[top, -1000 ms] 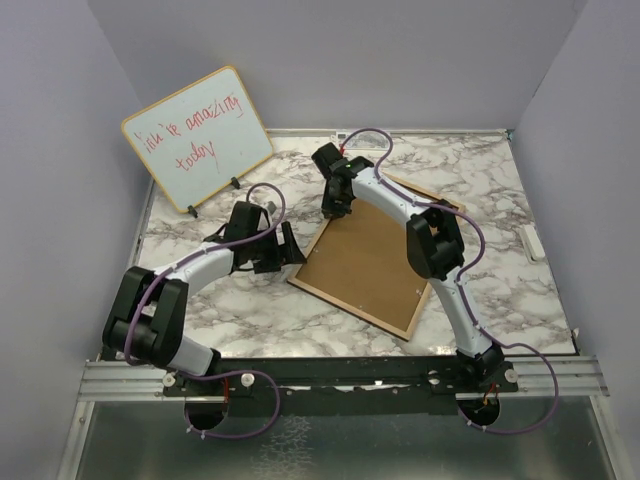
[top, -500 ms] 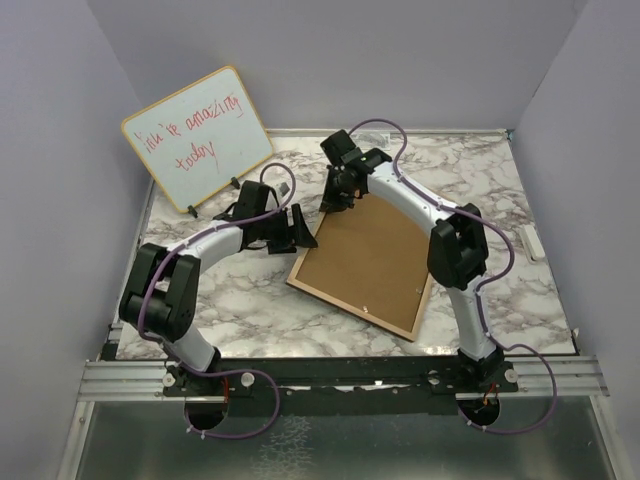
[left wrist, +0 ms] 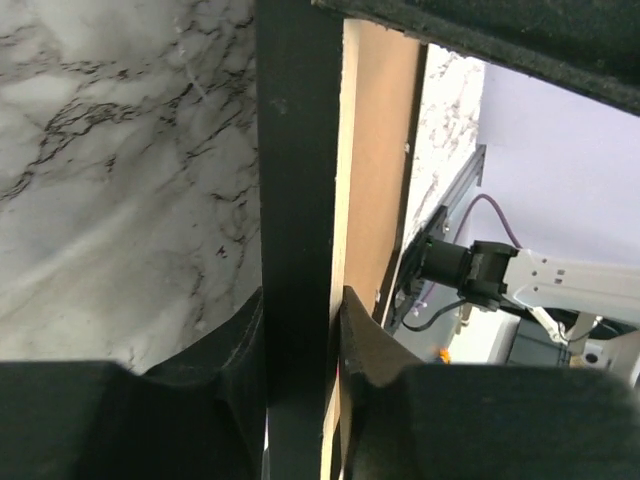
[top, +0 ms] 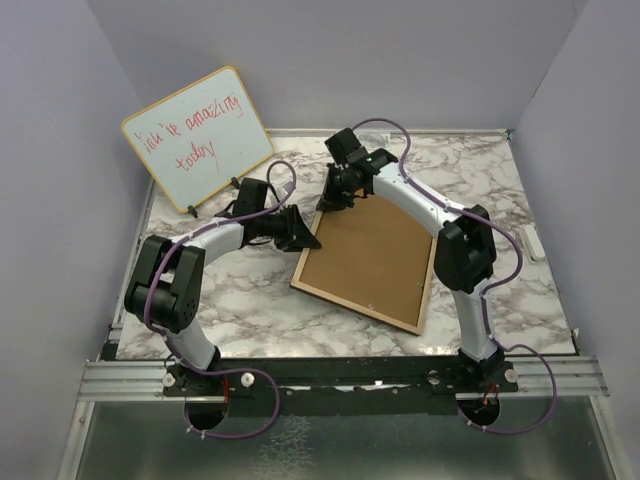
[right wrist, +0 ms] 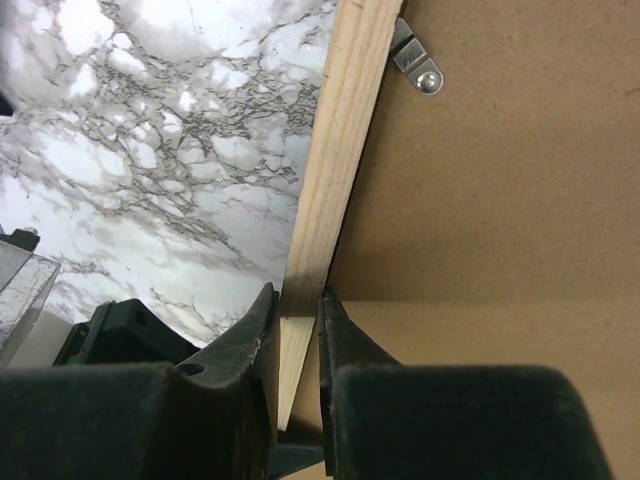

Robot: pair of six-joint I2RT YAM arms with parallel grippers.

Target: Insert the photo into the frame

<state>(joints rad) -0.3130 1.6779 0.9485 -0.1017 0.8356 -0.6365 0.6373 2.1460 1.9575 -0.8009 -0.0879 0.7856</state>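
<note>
While askew, frame [top: 365,262] rail inside left gripper [left wrist: 298,320], same rail inside right gripper [right wrist: 298,310]

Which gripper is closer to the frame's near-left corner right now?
Left. The left gripper clamps the left rail of the frame, partway down toward that corner. The right gripper clamps it farther up, short of the far-left corner.

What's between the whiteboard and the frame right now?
In the top view, the left gripper, shut on a rail of the frame, over bare marble table.
</note>
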